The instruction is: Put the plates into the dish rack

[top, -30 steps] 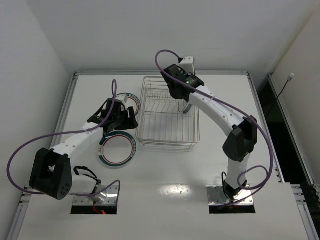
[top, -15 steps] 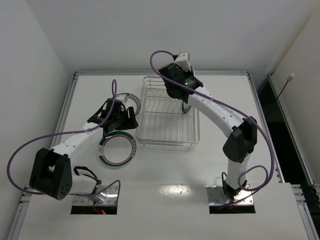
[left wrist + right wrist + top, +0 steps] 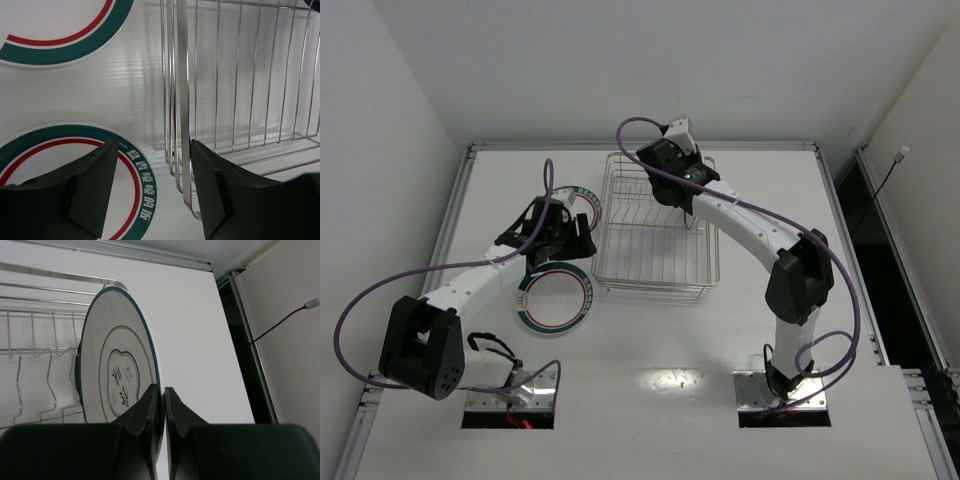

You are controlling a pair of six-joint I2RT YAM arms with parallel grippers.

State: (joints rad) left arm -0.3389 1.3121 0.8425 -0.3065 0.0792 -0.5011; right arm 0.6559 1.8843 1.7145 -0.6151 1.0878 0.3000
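My right gripper (image 3: 163, 390) is shut on the rim of a white plate (image 3: 117, 375) with a thin dark rim and a centre motif. It holds the plate on edge above the right end of the dish rack (image 3: 658, 240); in the top view my arm hides this plate. Two plates with green-and-red rims lie flat left of the rack, one near (image 3: 557, 297) and one farther back (image 3: 584, 199). My left gripper (image 3: 153, 150) hangs open low over the near plate (image 3: 145, 190), its right finger (image 3: 210, 175) against the rack's left rim wire (image 3: 182, 100).
Upright divider prongs (image 3: 50, 375) stand in the rack just left of the held plate. A metal rail (image 3: 640, 146) runs along the table's back edge, and a dark gap (image 3: 235, 340) borders its right side. Purple cables loop off both arms.
My right wrist has turned a little almost in place over the rack, still holding the plate, which my arm now covers in the top view. The left arm has stayed still.
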